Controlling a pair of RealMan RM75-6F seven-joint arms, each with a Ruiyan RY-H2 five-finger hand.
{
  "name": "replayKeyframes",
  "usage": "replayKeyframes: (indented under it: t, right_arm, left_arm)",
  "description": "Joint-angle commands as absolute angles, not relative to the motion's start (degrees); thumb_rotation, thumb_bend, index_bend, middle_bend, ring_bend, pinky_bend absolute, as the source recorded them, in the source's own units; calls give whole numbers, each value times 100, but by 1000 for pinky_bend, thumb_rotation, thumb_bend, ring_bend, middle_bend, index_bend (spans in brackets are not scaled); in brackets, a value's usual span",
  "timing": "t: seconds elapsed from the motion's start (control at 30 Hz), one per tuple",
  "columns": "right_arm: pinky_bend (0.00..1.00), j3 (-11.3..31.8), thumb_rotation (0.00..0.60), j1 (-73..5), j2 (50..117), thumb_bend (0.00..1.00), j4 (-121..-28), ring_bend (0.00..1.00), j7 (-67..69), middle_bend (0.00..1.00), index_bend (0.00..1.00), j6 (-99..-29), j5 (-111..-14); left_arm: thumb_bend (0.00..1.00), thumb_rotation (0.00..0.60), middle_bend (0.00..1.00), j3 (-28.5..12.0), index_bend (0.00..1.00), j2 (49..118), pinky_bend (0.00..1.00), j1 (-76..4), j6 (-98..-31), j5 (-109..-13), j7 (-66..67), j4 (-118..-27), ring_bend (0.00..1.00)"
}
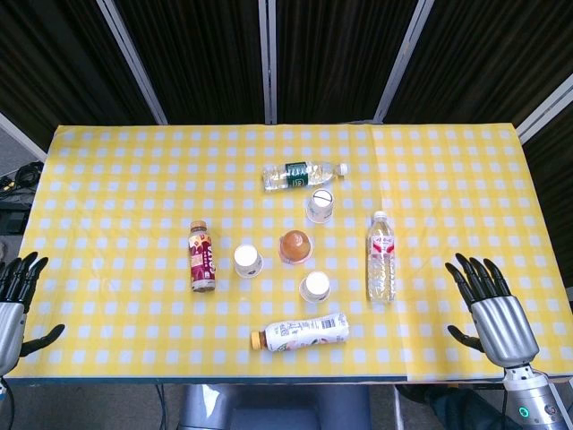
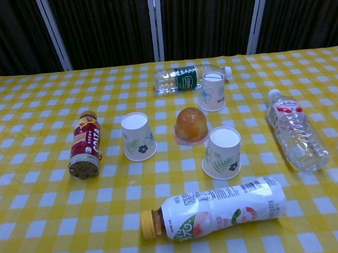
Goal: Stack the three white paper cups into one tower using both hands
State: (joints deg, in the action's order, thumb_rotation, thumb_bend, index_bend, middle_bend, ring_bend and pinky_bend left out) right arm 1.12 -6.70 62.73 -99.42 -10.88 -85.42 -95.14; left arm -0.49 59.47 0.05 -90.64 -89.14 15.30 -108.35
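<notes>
Three white paper cups with leaf prints stand upside down on the yellow checked table. One cup (image 1: 248,261) (image 2: 138,136) is left of centre, a second cup (image 1: 314,287) (image 2: 222,152) is nearer the front, and a third cup (image 1: 320,205) (image 2: 212,93) stands further back beside a lying bottle. My left hand (image 1: 16,300) hovers at the table's front left edge, fingers spread, holding nothing. Over the front right corner my right hand (image 1: 488,305) is open too, fingers spread. Neither hand shows in the chest view.
An orange jelly cup (image 1: 295,245) (image 2: 191,125) sits between the cups. Bottles lie around them: a green-label water bottle (image 1: 303,175) (image 2: 187,79), a red drink bottle (image 1: 202,256) (image 2: 84,144), a clear water bottle (image 1: 382,256) (image 2: 294,129) and a white drink bottle (image 1: 301,332) (image 2: 215,209).
</notes>
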Motion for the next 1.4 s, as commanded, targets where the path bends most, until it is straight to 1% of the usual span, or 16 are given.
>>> replayKeyframes:
  t: [0.03, 0.33, 0.47, 0.57, 0.63, 0.67, 0.7, 0.77, 0.8, 0.87, 0.9, 0.97, 1.07, 1.17, 1.4]
  right_arm:
    - [0, 114, 600, -674, 6285, 0, -9930, 0, -1107, 0, 0, -8528, -9502]
    - [0, 158, 600, -736, 6333, 0, -9851, 0, -1100, 0, 0, -8362, -9330]
    - [0, 419, 600, -995, 6419, 0, -9701, 0, -1029, 0, 0, -8044, -9007]
    - [0, 724, 600, -1479, 6468, 0, -9529, 0, -759, 0, 0, -7428, -8728]
    - [26, 937, 600, -1871, 6477, 0, -9443, 0, -506, 5, 7, -6924, -8562]
    - [56, 1003, 600, -1993, 6484, 0, -9407, 0, -455, 19, 16, -6773, -8515]
    - [106, 1191, 600, -2352, 6513, 0, -9280, 0, -351, 45, 30, -6326, -8362]
    - [198, 1409, 600, -2768, 6581, 13, -9111, 19, -277, 104, 62, -5824, -8154]
    - [249, 1551, 600, -3042, 6658, 37, -8989, 41, -218, 136, 86, -5505, -7995]
    - [307, 1726, 600, -3378, 6814, 95, -8806, 82, -124, 178, 123, -5154, -7795]
    - [318, 1806, 600, -3533, 6915, 121, -8693, 95, -77, 191, 137, -5005, -7691]
    - [321, 1972, 600, -3902, 7232, 138, -8354, 101, 3, 197, 143, -4646, -7378]
    - [321, 2047, 600, -4329, 7637, 143, -7883, 101, -102, 197, 150, -4212, -7007]
    - [321, 2042, 600, -4707, 8066, 159, -7370, 101, -329, 197, 160, -3935, -6765]
    - [321, 2098, 600, -5380, 8920, 174, -6384, 102, -633, 197, 171, -3553, -6242]
  left_arm:
    - [0, 600, 0, -58, 0, 5949, 0, -2, -9048, -8893, 1538, -10835, 0]
    - [0, 600, 0, -90, 0, 5990, 0, -51, -8954, -8809, 1645, -10839, 0]
    - [0, 600, 0, -112, 0, 6020, 0, -75, -8927, -8781, 1717, -10830, 0]
    - [0, 600, 0, -143, 0, 6050, 0, -111, -8877, -8722, 1764, -10800, 0]
    - [0, 600, 0, -157, 0, 6062, 0, -124, -8851, -8677, 1795, -10786, 0]
    - [0, 600, 0, -162, 0, 6065, 0, -126, -8847, -8663, 1799, -10786, 0]
    - [0, 600, 0, -183, 0, 6073, 0, -134, -8845, -8626, 1808, -10787, 0]
    - [0, 600, 0, -216, 0, 6084, 0, -144, -8843, -8571, 1825, -10784, 0]
    - [0, 600, 0, -239, 0, 6090, 0, -154, -8828, -8515, 1834, -10778, 0]
    - [0, 600, 0, -275, 0, 6096, 0, -176, -8786, -8416, 1838, -10763, 0]
    - [0, 600, 0, -299, 0, 6101, 0, -193, -8753, -8349, 1843, -10748, 0]
    - [0, 600, 0, -349, 0, 6115, 0, -241, -8660, -8196, 1857, -10717, 0]
    - [0, 600, 0, -409, 0, 6131, 0, -303, -8548, -8011, 1884, -10685, 0]
    - [0, 600, 0, -458, 0, 6153, 0, -360, -8464, -7872, 1920, -10643, 0]
    - [0, 600, 0, -544, 0, 6221, 0, -467, -8304, -7572, 2021, -10573, 0]
